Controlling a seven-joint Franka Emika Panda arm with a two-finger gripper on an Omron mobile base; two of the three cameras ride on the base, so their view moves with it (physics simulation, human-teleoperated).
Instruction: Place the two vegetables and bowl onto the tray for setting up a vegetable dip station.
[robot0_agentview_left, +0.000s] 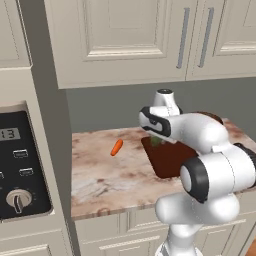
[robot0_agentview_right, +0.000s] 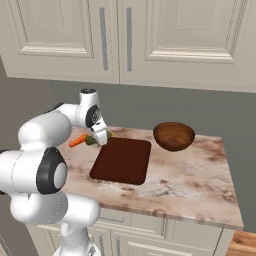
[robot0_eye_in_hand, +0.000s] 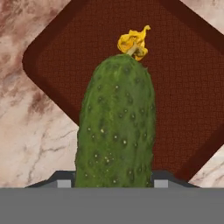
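Gripping cucumber (robot0_eye_in_hand: 116, 124) between jaws, long axis running straight out ahead; hovering over tray (robot0_eye_in_hand: 183, 87) edge, tray lying just beyond and below the tips.

Marbled countertop (robot0_agentview_right: 200, 185), dark tray (robot0_agentview_right: 121, 161) directly below the gripper (robot0_agentview_right: 100, 136), carrot (robot0_agentview_left: 116, 147) to its left, wooden bowl (robot0_agentview_right: 173, 135) to its right

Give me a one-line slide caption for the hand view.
End effector grips the cucumber above the tray, marble counter beyond.
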